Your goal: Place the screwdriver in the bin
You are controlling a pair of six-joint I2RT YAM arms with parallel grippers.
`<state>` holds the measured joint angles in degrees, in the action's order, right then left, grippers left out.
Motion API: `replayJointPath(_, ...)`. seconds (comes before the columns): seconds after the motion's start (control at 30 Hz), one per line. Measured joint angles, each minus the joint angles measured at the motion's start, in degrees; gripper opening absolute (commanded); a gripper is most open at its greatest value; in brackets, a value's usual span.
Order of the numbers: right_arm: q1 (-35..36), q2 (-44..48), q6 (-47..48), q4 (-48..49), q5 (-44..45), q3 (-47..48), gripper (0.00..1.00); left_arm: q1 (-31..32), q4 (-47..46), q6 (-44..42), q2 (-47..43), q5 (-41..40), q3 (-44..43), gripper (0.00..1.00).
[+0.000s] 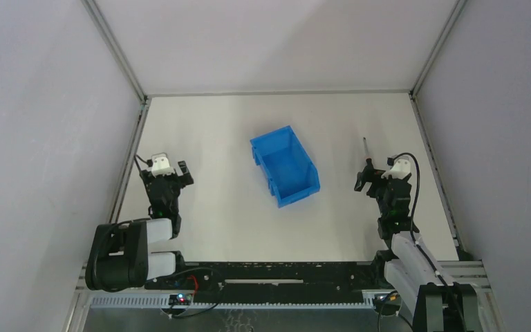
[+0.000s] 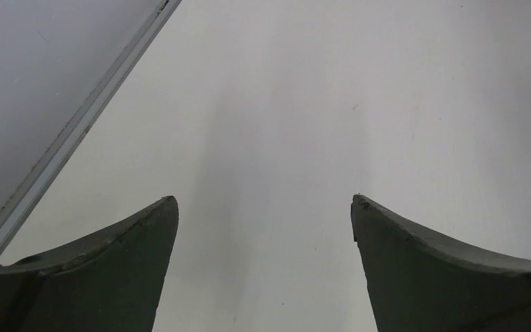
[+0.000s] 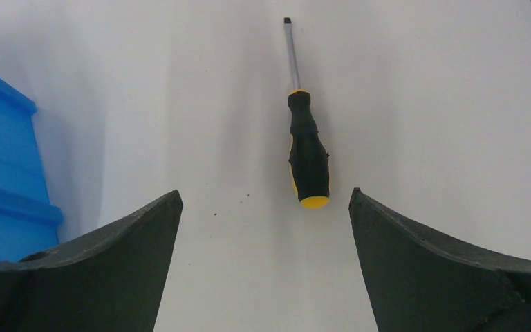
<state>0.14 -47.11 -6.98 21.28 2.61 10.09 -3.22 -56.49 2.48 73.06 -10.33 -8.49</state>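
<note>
The right gripper has its jaws spread wide and holding nothing. Just ahead of them lies the screwdriver, flat on the white table. Its yellow-tipped handle end sits closest to the jaws, nearer the right finger, and touches neither. The shaft points away from the arms toward the far wall. All this is to the right of the blue bin and well apart from it. The bin stands skewed, with its low sloped lip turned toward the arms.

On the other side of the bin, also well apart from it, the left gripper hangs over the table with its jaws released and nothing in them. A metal rail runs along the table's edge beyond it, farther from the bin.

From above, the right gripper covers the screwdriver's handle, so only the thin shaft shows. The right wrist view cuts the bin off at its left border. I cannot tell how high either pair of jaws is above the table.
</note>
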Motion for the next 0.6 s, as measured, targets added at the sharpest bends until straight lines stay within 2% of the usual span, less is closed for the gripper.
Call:
replayJointPath(0.17,0.00,0.02,-0.57,-0.90,0.35,0.20,1.00,0.00,0.02,0.00,0.00,-0.02,0.00,1.00)
replayJointPath(0.3,0.00,-0.44,-1.01,-7.43,1.46,4.48,1.00,0.00,0.00,0.00,0.00,-0.02,0.00,1.00)
replayJointPath(0.43,0.00,-3.82,-1.16,-17.11,3.10,16.26,1.00,0.00,0.00,0.00,0.00,-0.02,0.00,1.00)
replayJointPath(0.6,0.00,-16.04,-0.39,-29.05,3.76,35.58,1.00,0.00,0.00,0.00,0.00,-0.02,0.00,1.00)
